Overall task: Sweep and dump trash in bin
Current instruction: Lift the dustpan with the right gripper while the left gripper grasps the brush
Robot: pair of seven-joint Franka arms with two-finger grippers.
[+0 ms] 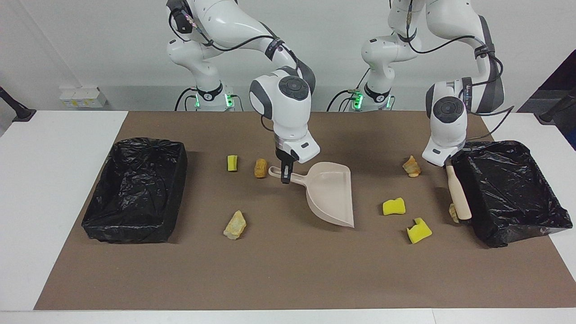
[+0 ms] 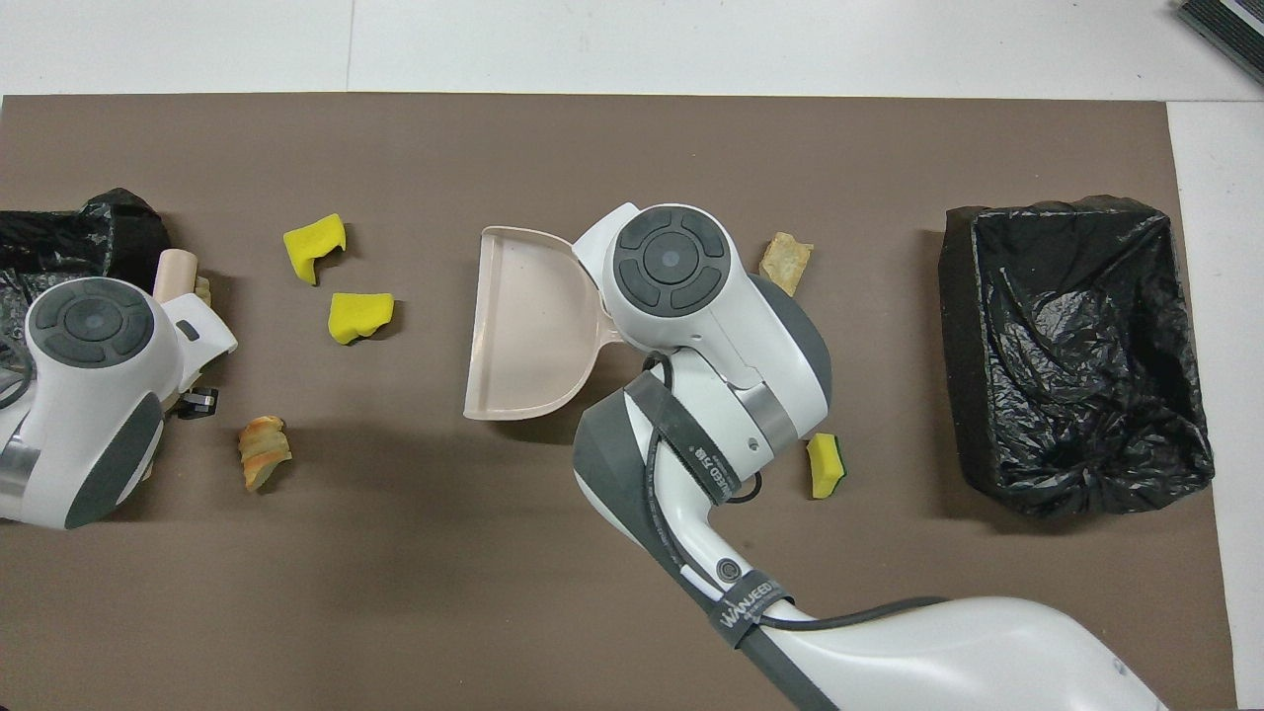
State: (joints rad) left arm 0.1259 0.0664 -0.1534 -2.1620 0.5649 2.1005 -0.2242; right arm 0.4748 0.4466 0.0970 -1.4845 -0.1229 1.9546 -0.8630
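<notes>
My right gripper (image 1: pixel 285 174) is shut on the handle of the beige dustpan (image 1: pixel 330 193) at mid-table, its mouth turned toward the left arm's end. My left gripper (image 1: pixel 449 163) is shut on the beige hand brush (image 1: pixel 459 194), which slants down along the wall of the bin (image 1: pixel 508 189) at that end. The brush's low end meets a half-hidden bread lump (image 1: pixel 452 212). Two yellow sponge chunks (image 1: pixel 393 206) (image 1: pixel 418 230) and another bread lump (image 1: pixel 411 166) lie between dustpan and brush. In the overhead view both wrists hide the fingers; the dustpan (image 2: pixel 523 326) shows.
Toward the right arm's end lie a yellow sponge piece (image 1: pixel 231 163), a brown lump (image 1: pixel 260 168) and a tan lump (image 1: pixel 235 225). A second black-lined bin (image 1: pixel 135 191) stands at that end. A brown mat (image 1: pixel 288 279) covers the table.
</notes>
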